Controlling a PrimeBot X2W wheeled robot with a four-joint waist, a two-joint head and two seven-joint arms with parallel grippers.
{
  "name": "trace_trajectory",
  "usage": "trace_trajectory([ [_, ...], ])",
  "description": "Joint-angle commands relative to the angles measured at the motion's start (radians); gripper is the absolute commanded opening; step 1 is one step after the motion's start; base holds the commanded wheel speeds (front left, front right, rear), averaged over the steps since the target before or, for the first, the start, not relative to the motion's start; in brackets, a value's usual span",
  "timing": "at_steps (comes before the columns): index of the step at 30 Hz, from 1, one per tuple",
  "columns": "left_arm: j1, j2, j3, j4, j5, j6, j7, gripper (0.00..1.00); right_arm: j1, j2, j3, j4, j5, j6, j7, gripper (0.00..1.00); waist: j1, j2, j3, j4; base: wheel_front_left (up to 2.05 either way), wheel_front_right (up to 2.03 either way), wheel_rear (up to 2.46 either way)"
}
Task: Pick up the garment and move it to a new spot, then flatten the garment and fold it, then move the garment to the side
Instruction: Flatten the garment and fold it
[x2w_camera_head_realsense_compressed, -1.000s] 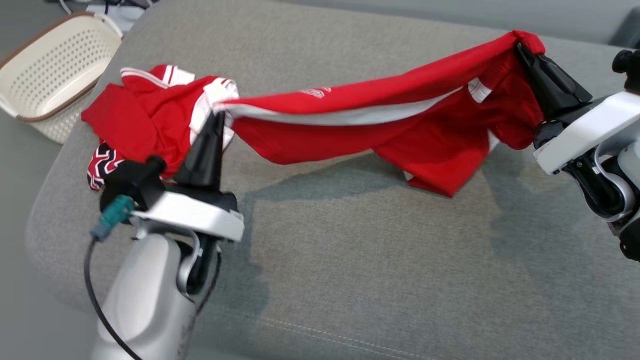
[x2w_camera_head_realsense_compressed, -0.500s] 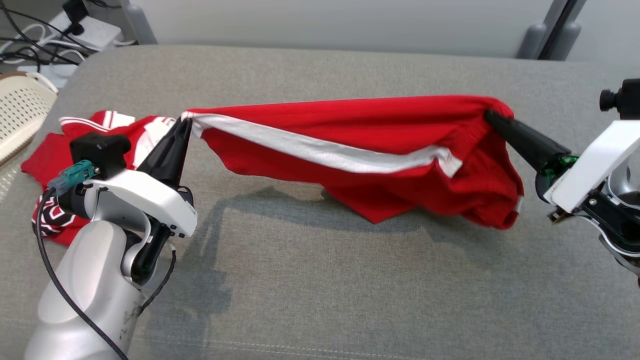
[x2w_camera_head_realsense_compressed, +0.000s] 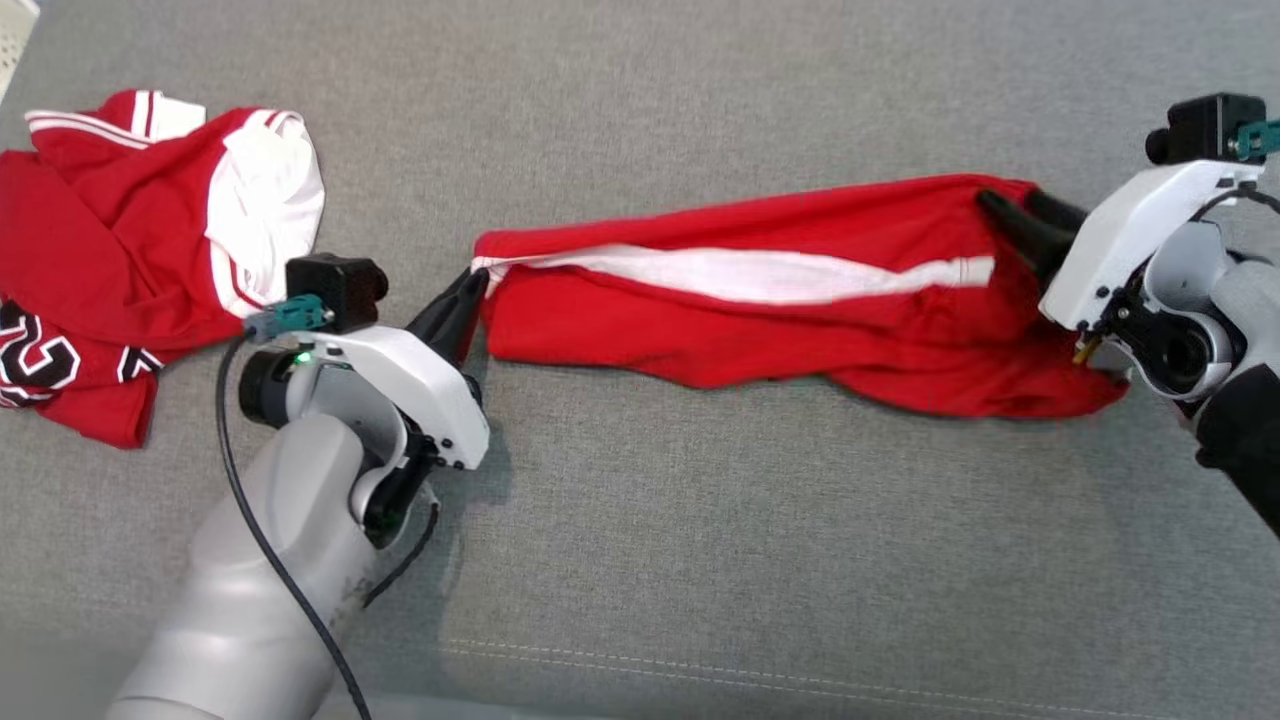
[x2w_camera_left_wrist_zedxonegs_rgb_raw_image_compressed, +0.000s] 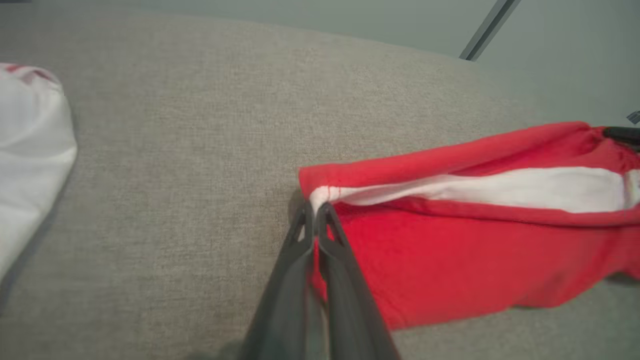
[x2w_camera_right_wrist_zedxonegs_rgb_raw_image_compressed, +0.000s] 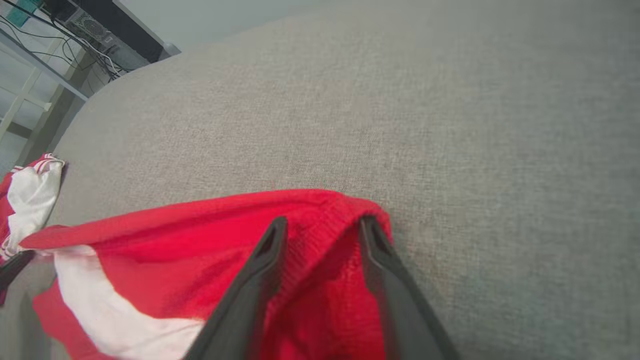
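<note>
The garment (x2w_camera_head_realsense_compressed: 760, 320), a pair of red shorts with a white stripe (x2w_camera_head_realsense_compressed: 740, 275) down the side, is lying stretched lengthwise across the middle of the grey cushion (x2w_camera_head_realsense_compressed: 700, 560). It is being supported by the fabric along its whole length rather than hanging. Its hem (x2w_camera_left_wrist_zedxonegs_rgb_raw_image_compressed: 320, 192) is being pinched by the left gripper (x2w_camera_head_realsense_compressed: 470, 290), whose fingers are clenched together on the corner where the stripe ends. At the opposite end the waistband (x2w_camera_right_wrist_zedxonegs_rgb_raw_image_compressed: 320, 240) is being straddled by the right gripper (x2w_camera_head_realsense_compressed: 1030, 225). Its fingers are being held parted with the ribbed cloth loose between them, so nothing is being gripped there. A heap of other red and white clothing (x2w_camera_head_realsense_compressed: 130, 250) is lying well apart on the robot's left side. The move to a new spot is being judged as all but done, with the flattening yet to be started. For the next move, a new hold at the waistband by the right gripper is being called for, and then spreading of the lower layer, which is lying bunched and doubled below the stripe. The cloth is being judged likely to wrinkle if dragged over the rough cushion rather than lifted.
</note>
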Motion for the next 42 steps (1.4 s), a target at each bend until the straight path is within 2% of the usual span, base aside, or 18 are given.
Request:
trace_trajectory([
  [1, -0.036, 0.028, 0.019, -0.007, -0.013, -0.001, -0.018, 0.0, 0.01, -0.004, 0.001, -0.001, -0.011, 0.0, -0.021, 1.0, 0.0, 0.0, 0.023, 0.013, 0.0, 0.0, 0.0],
  [4, -0.037, 0.013, -0.022, 0.041, -0.052, -0.001, -0.079, 0.0, 0.003, 0.005, 0.017, 0.019, -0.041, 0.0, -0.063, 1.0, 0.0, 0.0, 0.021, 0.011, 0.0, 0.0, 0.0],
  [9, -0.017, 0.013, -0.087, 0.088, -0.117, -0.001, -0.136, 0.0, 0.037, -0.047, 0.041, 0.008, -0.066, 0.0, -0.115, 1.0, 0.0, 0.0, -0.014, -0.009, 0.0, 0.0, 0.0],
  [17, -0.002, 0.029, -0.126, 0.101, -0.176, -0.001, -0.179, 0.0, 0.127, -0.119, 0.088, -0.22, -0.098, 0.0, -0.277, 1.0, 0.0, 0.0, -0.044, -0.048, 0.0, 0.0, 0.0],
  [21, -0.008, 0.029, -0.106, 0.086, -0.172, -0.001, -0.181, 0.0, 0.169, -0.117, 0.122, -0.288, -0.085, 0.0, -0.292, 1.0, 0.0, 0.0, -0.039, -0.052, 0.0, 0.0, 0.0],
  [34, 0.011, -0.004, -0.053, 0.048, -0.098, -0.001, -0.182, 0.0, 0.139, -0.084, 0.143, -0.289, -0.052, 0.0, -0.301, 1.0, 0.0, 0.0, -0.01, -0.011, 0.0, 0.0, 0.0],
  [36, 0.014, -0.008, -0.047, 0.046, -0.092, -0.001, -0.182, 0.0, 0.135, -0.086, 0.145, -0.289, -0.05, 0.0, -0.307, 0.89, 0.0, 0.0, -0.01, -0.007, 0.0, 0.0, 0.0],
  [37, 0.016, -0.009, -0.045, 0.046, -0.088, -0.001, -0.182, 0.0, 0.136, -0.087, 0.146, -0.288, -0.047, 0.0, -0.308, 0.8, 0.0, 0.0, -0.01, -0.006, 0.0, 0.0, 0.0],
  [38, 0.018, -0.011, -0.043, 0.045, -0.085, -0.001, -0.182, 0.0, 0.136, -0.088, 0.147, -0.288, -0.044, 0.0, -0.309, 0.49, 0.0, 0.0, -0.011, -0.005, 0.0, 0.0, 0.0],
  [39, 0.019, -0.012, -0.041, 0.045, -0.083, -0.001, -0.182, 0.0, 0.136, -0.089, 0.149, -0.288, -0.038, 0.0, -0.303, 0.43, 0.0, 0.0, -0.01, -0.004, 0.0, 0.0, 0.0],
  [41, 0.019, -0.013, -0.039, 0.044, -0.079, -0.001, -0.182, 0.0, 0.135, -0.09, 0.151, -0.287, -0.029, 0.0, -0.297, 0.41, 0.0, 0.0, -0.01, -0.004, 0.0, 0.0, 0.0],
  [42, 0.019, -0.013, -0.038, 0.043, -0.076, -0.001, -0.182, 0.0, 0.134, -0.09, 0.153, -0.287, -0.027, 0.0, -0.296, 0.36, 0.0, 0.0, -0.01, -0.004, 0.0, 0.0, 0.0],
])
